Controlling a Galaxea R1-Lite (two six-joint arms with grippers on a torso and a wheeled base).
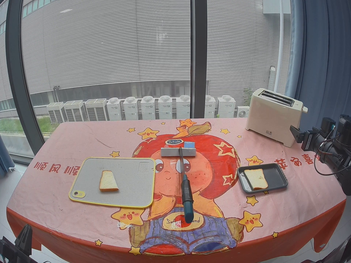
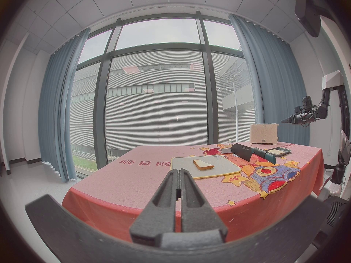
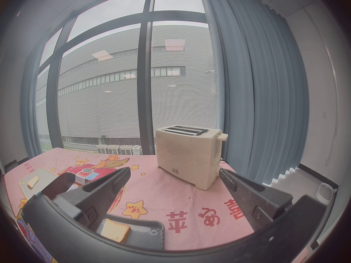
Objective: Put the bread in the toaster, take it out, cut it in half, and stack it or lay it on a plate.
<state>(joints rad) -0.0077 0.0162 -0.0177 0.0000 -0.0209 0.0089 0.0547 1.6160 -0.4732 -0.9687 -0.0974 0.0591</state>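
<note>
Bread half [image 1: 108, 181] lies on board [image 1: 131, 187], its mate [image 1: 256, 178] on plate [image 1: 276, 174]; I'd open my closed left tool [image 2: 178, 174] before gripping its crust edges, while right tool [image 3: 173, 172] hangs wide.

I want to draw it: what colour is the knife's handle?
The knife handle is teal, shown best in the head view.

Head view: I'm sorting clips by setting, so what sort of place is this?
Probably a staged setup in an office or lab room, not a home kitchen: a toaster and cutting board sit on a cartoon tablecloth, before a tall window with curtains facing another building.
</note>
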